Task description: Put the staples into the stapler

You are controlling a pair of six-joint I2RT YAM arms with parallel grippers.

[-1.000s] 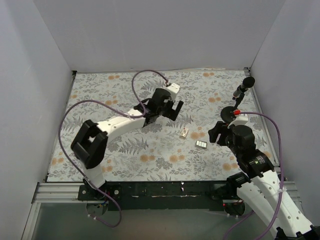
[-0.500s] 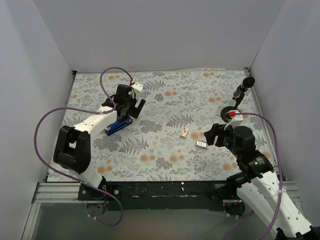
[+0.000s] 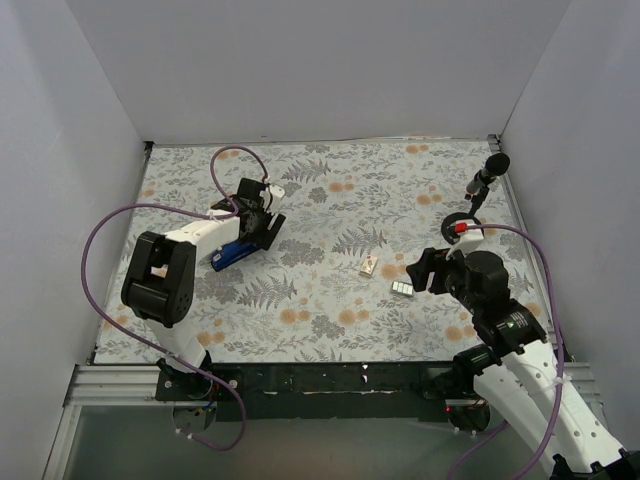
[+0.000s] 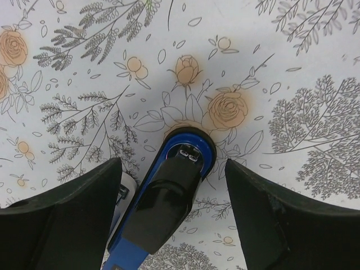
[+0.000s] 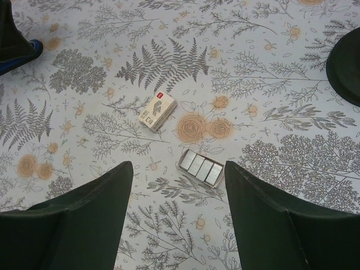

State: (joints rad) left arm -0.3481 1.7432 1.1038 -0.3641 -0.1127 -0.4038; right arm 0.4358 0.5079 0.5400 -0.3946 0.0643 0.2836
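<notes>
The blue stapler (image 3: 234,254) lies on the flowered mat at the left. In the left wrist view its blue, black-topped nose (image 4: 169,197) points away between my fingers. My left gripper (image 3: 262,229) (image 4: 171,166) is open and straddles the stapler, with a gap showing on the right side. The staples (image 3: 403,289) are silvery strips side by side in a small open tray (image 5: 201,167) on the mat. My right gripper (image 3: 422,270) (image 5: 177,169) hangs open well above them, with nothing between its fingers.
A small beige box (image 3: 369,266) (image 5: 158,111) lies left of the staples. A black microphone stand (image 3: 484,180) with a round base (image 5: 349,62) stands at the right rear. White walls close in the mat on three sides.
My left arm has swung from the middle of the mat to the left and come down over the stapler, its jaws narrowing. The right gripper has shifted slightly left.
</notes>
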